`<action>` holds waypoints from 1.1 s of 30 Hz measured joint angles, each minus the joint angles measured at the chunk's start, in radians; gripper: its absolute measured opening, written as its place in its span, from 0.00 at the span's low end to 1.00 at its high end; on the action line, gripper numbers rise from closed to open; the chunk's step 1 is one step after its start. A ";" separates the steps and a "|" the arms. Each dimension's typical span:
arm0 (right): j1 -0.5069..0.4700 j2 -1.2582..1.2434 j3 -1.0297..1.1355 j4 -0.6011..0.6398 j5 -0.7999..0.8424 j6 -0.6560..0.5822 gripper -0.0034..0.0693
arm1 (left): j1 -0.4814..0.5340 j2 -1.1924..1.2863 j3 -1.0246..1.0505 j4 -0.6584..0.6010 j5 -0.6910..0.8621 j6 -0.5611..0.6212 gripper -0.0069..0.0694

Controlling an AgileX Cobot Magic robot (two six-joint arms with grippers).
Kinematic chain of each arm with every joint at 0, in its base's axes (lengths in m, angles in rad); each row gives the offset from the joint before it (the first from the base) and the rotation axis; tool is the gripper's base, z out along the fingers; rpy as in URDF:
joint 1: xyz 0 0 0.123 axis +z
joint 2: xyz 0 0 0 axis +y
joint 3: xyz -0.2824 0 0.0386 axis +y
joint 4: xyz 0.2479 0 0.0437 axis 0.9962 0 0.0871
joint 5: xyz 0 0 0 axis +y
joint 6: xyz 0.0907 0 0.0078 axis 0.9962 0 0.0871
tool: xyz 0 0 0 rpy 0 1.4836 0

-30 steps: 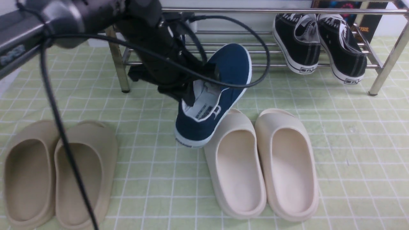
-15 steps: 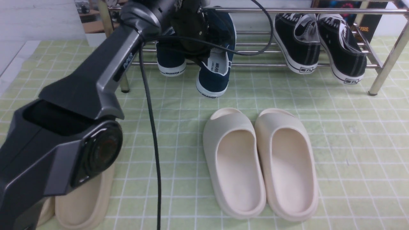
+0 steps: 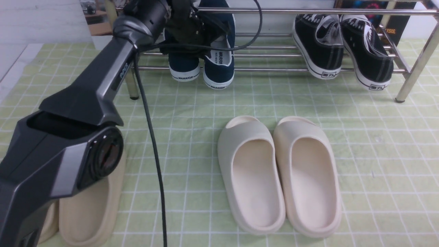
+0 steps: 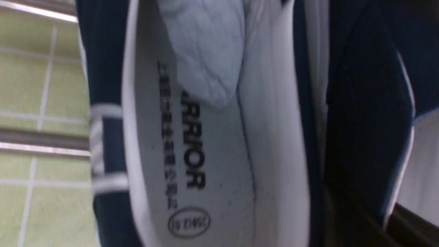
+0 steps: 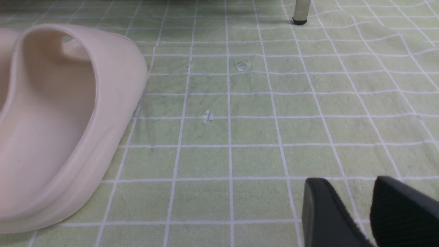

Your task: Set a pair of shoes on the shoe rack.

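Note:
Two navy-blue slip-on shoes sit side by side on the lower bars of the chrome shoe rack [image 3: 274, 70], at its left end, heels toward me. One is the left navy shoe [image 3: 184, 68]; the other is the right navy shoe [image 3: 219, 70]. My left gripper [image 3: 202, 36] reaches over them and is shut on the side wall of the right navy shoe. The left wrist view shows that shoe's grey WARRIOR insole [image 4: 195, 164] and paper stuffing [image 4: 205, 51]. My right gripper [image 5: 348, 187] is open and empty, low over the green checked cloth.
Black lace-up sneakers [image 3: 320, 44] [image 3: 368, 51] sit on the rack's right end. Two cream slides [image 3: 252, 171] [image 3: 308, 171] lie mid-cloth; one shows in the right wrist view [image 5: 51, 120]. Beige slides [image 3: 89, 206] lie at front left under my left arm. A rack leg [image 5: 301, 12] stands far ahead.
My left arm has lifted the navy shoe from beside the cream slides and carried it to the rack. It now sits next to the other navy shoe, further in than half a second ago.

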 joint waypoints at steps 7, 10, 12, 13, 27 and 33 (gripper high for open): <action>0.000 0.000 0.000 0.000 0.000 0.000 0.38 | -0.001 0.019 -0.001 0.004 -0.045 0.026 0.12; 0.000 0.000 0.000 0.000 0.000 0.000 0.38 | -0.001 0.019 -0.001 0.003 -0.078 0.026 0.23; 0.000 0.000 0.000 0.000 0.000 0.000 0.38 | -0.001 0.020 -0.004 0.000 -0.094 0.026 0.36; 0.000 0.000 0.000 0.000 0.000 0.000 0.38 | -0.001 0.018 -0.004 -0.001 -0.093 0.026 0.41; 0.000 0.000 0.000 0.000 0.000 0.000 0.38 | -0.001 -0.189 -0.007 -0.014 0.174 0.194 0.38; 0.000 0.000 0.000 0.000 0.000 0.000 0.38 | -0.001 -0.312 0.017 -0.019 0.226 0.260 0.07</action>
